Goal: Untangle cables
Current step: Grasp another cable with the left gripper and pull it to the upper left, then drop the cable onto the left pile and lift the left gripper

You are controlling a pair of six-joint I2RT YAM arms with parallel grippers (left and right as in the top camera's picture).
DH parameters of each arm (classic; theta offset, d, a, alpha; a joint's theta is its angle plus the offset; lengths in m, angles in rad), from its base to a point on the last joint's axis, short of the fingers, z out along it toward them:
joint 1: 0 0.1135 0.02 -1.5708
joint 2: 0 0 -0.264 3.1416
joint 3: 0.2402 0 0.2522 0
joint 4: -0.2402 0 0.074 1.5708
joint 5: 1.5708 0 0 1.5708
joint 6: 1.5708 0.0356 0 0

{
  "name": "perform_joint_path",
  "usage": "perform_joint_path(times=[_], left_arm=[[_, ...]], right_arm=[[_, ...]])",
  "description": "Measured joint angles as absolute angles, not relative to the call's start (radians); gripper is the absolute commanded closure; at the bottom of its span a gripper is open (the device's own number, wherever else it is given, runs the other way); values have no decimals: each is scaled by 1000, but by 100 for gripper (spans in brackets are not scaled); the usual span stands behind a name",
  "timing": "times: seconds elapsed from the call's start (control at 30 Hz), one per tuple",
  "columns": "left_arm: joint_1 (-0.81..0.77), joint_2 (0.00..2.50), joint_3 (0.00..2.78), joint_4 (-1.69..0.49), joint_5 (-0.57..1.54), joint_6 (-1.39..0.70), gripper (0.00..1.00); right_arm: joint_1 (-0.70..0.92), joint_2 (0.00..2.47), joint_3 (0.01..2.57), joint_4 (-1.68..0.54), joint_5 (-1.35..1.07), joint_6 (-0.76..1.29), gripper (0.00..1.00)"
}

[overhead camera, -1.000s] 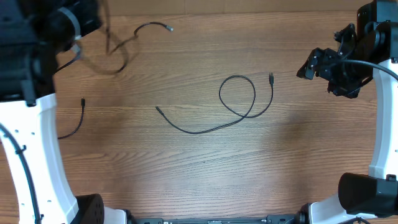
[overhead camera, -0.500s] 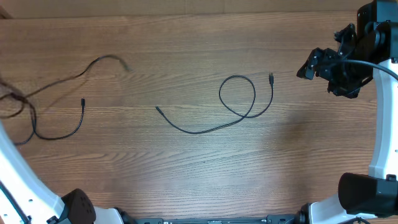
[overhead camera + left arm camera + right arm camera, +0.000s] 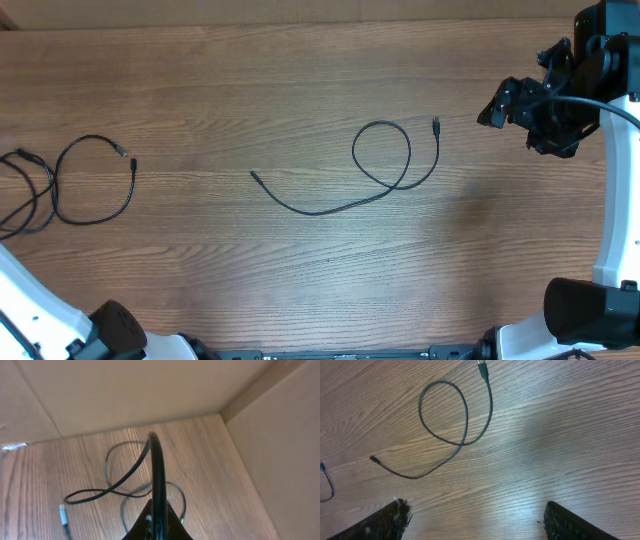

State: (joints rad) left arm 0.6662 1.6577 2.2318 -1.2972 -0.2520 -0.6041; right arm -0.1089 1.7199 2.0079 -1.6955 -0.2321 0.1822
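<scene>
One thin black cable (image 3: 385,170) lies mid-table with a single loop, its plug end (image 3: 436,124) pointing to the back; the right wrist view shows it too (image 3: 465,425). At the left edge a second black cable (image 3: 95,190) curls in loops and runs off the picture. My left gripper (image 3: 159,525) is outside the overhead view. In its wrist view it is shut on a black cable (image 3: 157,470) that rises from the jaws, with loops (image 3: 115,487) and a plug (image 3: 62,512) on the wood below. My right gripper (image 3: 530,112) hovers open at the right, away from both cables.
In the left wrist view, cardboard walls (image 3: 125,395) stand behind and to the right (image 3: 280,435) of the left cable's loops. The left arm's white link (image 3: 30,310) crosses the front left corner. The right arm's base (image 3: 590,310) sits at the front right.
The left arm swung left out of the overhead view, dragging its cable from the back left down to the left edge. The middle cable and right arm stayed still.
</scene>
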Motion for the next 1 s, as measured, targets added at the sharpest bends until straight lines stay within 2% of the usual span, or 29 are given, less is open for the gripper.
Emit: perform_joint_path(times=[0.03,0.07,0.1,0.13,0.5,0.67,0.83,1.0], left_arm=[[662,1672,2232,-1301,-244,-605,94],[660,1687,2232,-1307,-238,-605,51],[655,1705,2232,-1316,-233,-606,14],[654,1722,2232,-1325,-227,-606,0],[648,1794,2230,-1385,-150,-611,0],[619,1794,2230,-1381,-6,-577,0],[503,1794,2230,-1333,153,-464,0],[289,1794,2230,-1320,253,-299,0]], right_arm=[[-109,1720,2008,-1695,-232,183,16],[-109,1720,2008,-1695,-232,182,15],[-109,1720,2008,-1695,-232,182,15],[-109,1720,2008,-1695,-232,183,15],[-109,1720,2008,-1695,-233,182,15],[-109,1720,2008,-1695,-232,182,14],[-109,1720,2008,-1695,-232,182,18],[-118,1720,2008,-1695,-225,210,18]])
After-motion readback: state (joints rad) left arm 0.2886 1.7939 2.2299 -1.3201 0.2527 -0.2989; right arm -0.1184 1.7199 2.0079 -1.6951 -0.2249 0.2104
